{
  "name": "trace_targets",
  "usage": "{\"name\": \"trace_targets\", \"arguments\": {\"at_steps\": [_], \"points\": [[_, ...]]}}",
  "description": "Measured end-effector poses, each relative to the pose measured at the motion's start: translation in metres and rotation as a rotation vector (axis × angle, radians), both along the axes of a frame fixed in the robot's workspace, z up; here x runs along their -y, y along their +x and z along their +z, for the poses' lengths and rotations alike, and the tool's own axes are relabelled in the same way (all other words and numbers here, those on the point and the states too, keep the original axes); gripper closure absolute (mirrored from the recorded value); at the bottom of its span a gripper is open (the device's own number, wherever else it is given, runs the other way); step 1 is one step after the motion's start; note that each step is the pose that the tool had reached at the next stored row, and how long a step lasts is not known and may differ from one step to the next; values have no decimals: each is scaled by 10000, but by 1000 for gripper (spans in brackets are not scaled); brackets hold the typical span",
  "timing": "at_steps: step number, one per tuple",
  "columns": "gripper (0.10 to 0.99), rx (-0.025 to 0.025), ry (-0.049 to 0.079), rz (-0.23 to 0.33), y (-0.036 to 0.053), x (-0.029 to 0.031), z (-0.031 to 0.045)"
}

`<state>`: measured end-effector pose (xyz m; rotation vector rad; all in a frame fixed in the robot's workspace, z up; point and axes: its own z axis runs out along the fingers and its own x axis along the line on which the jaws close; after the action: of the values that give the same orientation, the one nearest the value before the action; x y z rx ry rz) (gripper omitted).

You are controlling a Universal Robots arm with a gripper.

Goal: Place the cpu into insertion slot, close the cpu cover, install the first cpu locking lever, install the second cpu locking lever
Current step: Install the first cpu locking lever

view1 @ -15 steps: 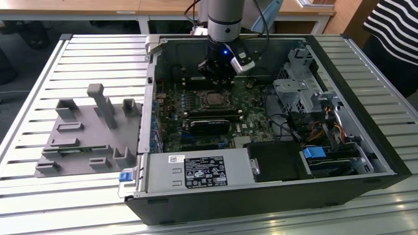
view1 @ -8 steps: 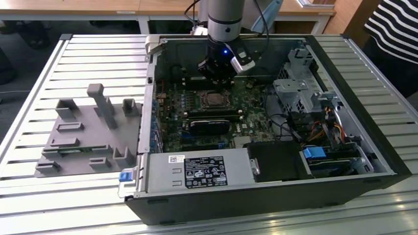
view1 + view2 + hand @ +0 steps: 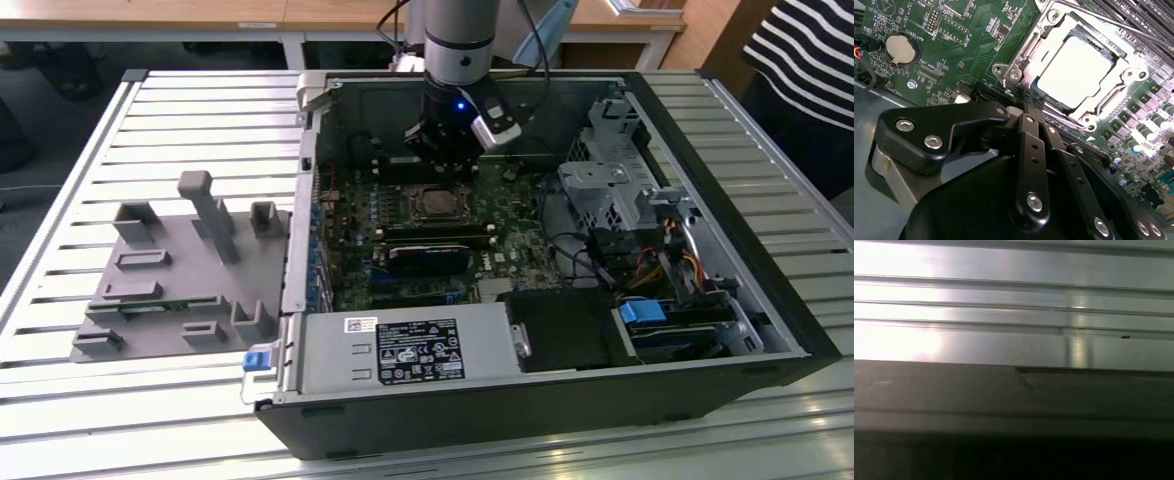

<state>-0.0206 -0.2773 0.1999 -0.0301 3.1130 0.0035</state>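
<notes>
End effector [image 3: 1029,103], fingers clenched empty, at the cpu cover [image 3: 1119,95] edge; cpu [image 3: 1076,72] lies flat, metal top up, square within the insertion slot [image 3: 1106,50]

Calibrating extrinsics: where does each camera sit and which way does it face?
Exterior view: off-arm, high, looking down into the open computer case on the slatted table; arm and gripper show.
Second wrist view: on the wrist, looking past the gripper at the cpu.
First wrist view: on the wrist, facing metal slats.
Shared: gripper and cpu, exterior and second wrist.
</notes>
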Motion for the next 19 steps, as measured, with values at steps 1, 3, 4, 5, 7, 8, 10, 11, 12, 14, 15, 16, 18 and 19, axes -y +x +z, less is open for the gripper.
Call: {"name": "trace_targets", "arguments": {"at_steps": [1, 3, 4, 5, 7, 8, 10, 11, 12, 14, 15, 16, 18, 19], "points": [[980, 0, -14, 0, 0, 0, -2], [980, -1, -45, 0, 0, 1, -7], [980, -1, -62, -1, 0, 0, -9], [980, 0, -77, 0, 0, 0, -12], [980, 1, -107, 0, 1, 0, -18], [980, 0, -120, 0, 1, 0, -22], [980, -3, -145, 0, 3, -1, -28], [980, -5, -152, -2, 5, -3, -31], [980, -6, -155, -2, 7, -6, -33], [980, -4, -152, -1, 12, -15, -39], [980, -1, -149, -1, 14, -20, -41], [980, -1, -148, -2, 15, -26, -42], [980, -1, -148, 0, 15, -34, -41], [980, -1, -148, 0, 16, -37, -41]]}}
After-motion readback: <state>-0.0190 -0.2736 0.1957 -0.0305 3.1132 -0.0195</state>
